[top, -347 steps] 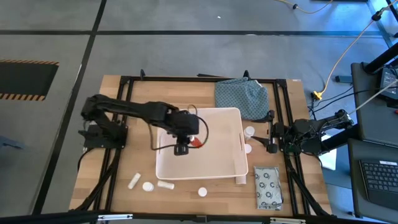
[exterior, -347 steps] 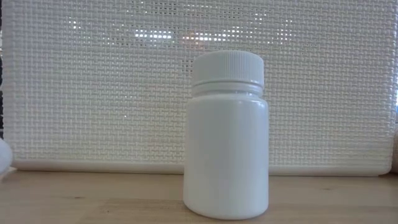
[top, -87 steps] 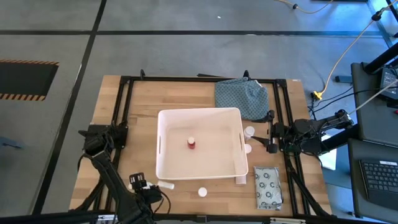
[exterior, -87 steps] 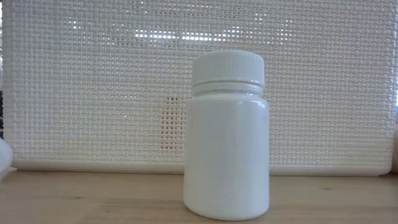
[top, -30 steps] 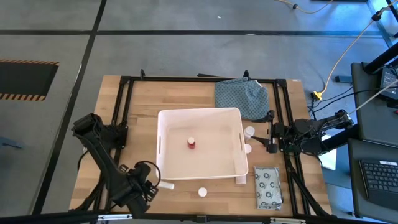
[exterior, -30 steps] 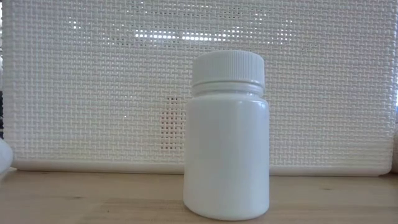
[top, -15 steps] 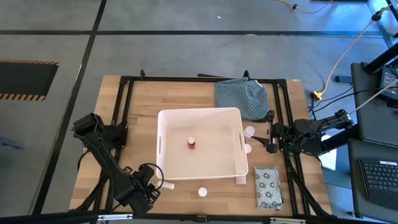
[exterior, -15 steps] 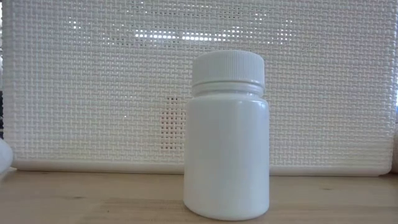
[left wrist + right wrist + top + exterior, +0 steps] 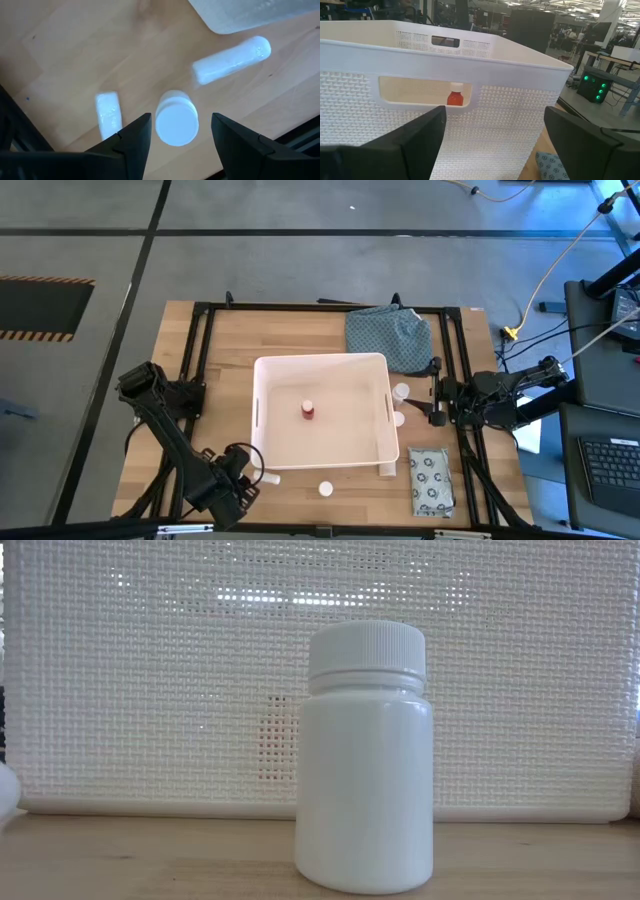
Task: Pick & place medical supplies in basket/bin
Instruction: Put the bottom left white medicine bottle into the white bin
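A small white bottle stands upright on the wooden table, framed between the spread, released fingers of the left end effector, which hovers above it without touching. In the overhead view that end effector sits just off the white tub at its 7 o'clock corner. Two short white tubes lie near the bottle: a longer tube between the bottle and the tub's rounded corner, and a stubbier tube on the bottle's other side. Inside the tub a small red bottle stands near the middle, also visible through the tub's slot handle from the right wrist camera. A second white bottle stands at the tub's 6 o'clock, filling the table-level view before the tub's mesh wall. Two more white bottles sit at the tub's 3 o'clock, between it and the right end effector, whose fingers are parted and empty. The ring-printed packet lies at the tub's 5 o'clock; a blue-green cloth is bunched at its 1 o'clock.
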